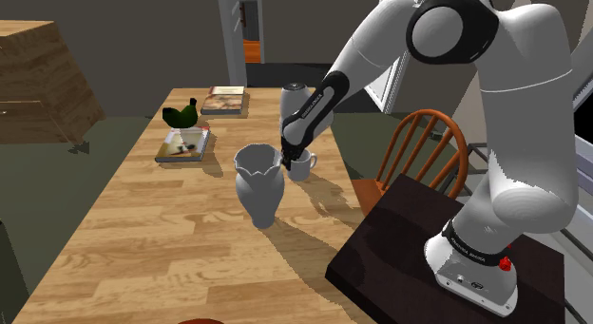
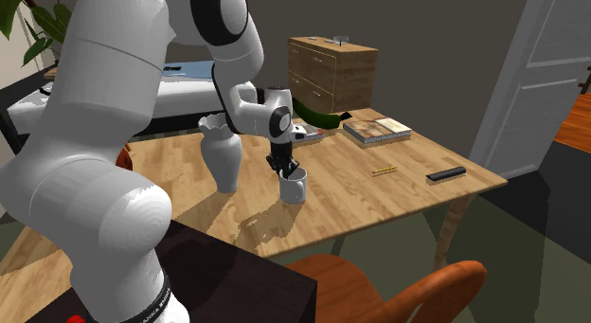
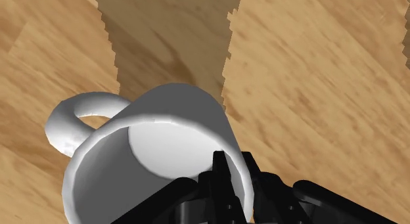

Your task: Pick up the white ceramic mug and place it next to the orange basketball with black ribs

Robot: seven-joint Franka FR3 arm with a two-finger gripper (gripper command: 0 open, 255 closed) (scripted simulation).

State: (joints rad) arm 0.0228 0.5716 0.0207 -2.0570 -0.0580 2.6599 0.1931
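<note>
Tabletop [image 1: 143, 238]: hand [image 1: 289, 162] clasps mug [image 1: 304, 168] rim; vase [image 1: 258, 185] just beside, bare wood opposite.

I can read no text, number or brand anywhere from my station. The dark band [image 1: 472, 244] around the foot of the arm carries a line of small white lettering, but it is too small for me to make out a single letter. The book [image 1: 226, 101] and the magazine [image 1: 182, 144] lying on the counter [image 1: 143, 246] have printed covers, but I see only patches of colour and no words I can read. The mug [image 3: 164, 117] shows me a plain white wall.
</note>
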